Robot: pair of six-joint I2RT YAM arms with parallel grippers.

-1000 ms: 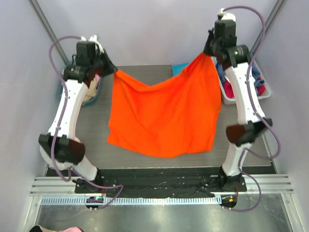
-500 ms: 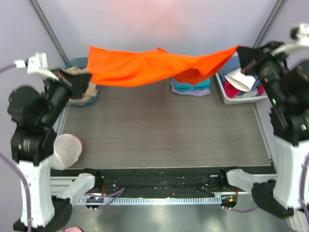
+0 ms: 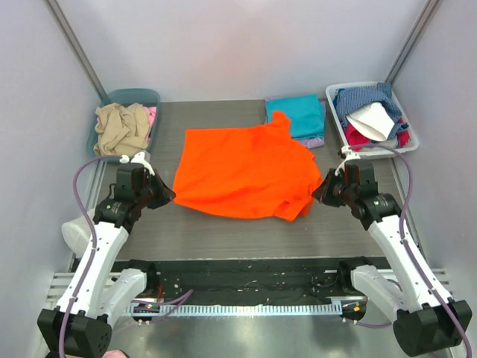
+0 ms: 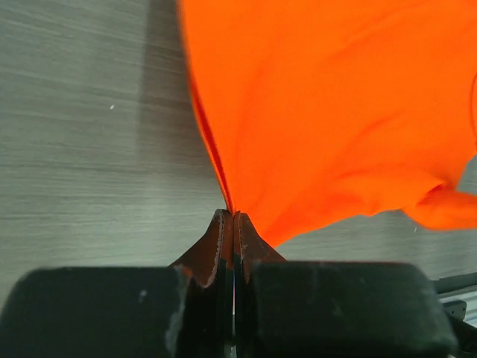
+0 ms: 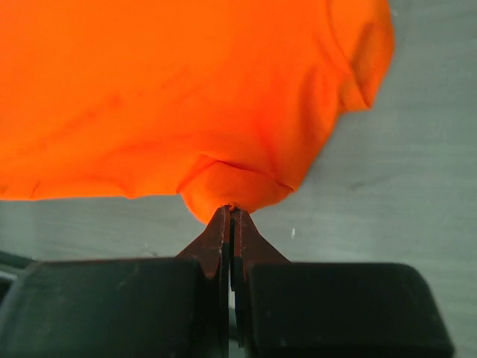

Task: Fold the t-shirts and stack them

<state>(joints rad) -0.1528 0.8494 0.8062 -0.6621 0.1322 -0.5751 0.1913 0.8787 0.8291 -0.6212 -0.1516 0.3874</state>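
Note:
The bright orange t-shirt (image 3: 242, 170) is held spread over the dark table, a little rumpled at its near right corner. My left gripper (image 3: 170, 196) is shut on its near left corner, seen pinched between the fingertips in the left wrist view (image 4: 232, 216). My right gripper (image 3: 319, 195) is shut on its near right corner, seen in the right wrist view (image 5: 231, 210). The orange cloth fills part of both wrist views (image 4: 335, 112) (image 5: 171, 89). The folded teal t-shirt (image 3: 299, 115) lies at the back on the folded lavender one (image 3: 316, 141), its near edge under the orange shirt.
A teal bin (image 3: 144, 96) with beige and pink cloth stands at the back left. A white tray (image 3: 335, 95) of mixed clothes stands at the back right. A black rail (image 3: 246, 276) runs along the table's near edge.
Both arms swung the orange shirt up and over the back of the table, then brought it down and toward me. It is now spread over the table with both grippers still holding its near corners in the air.

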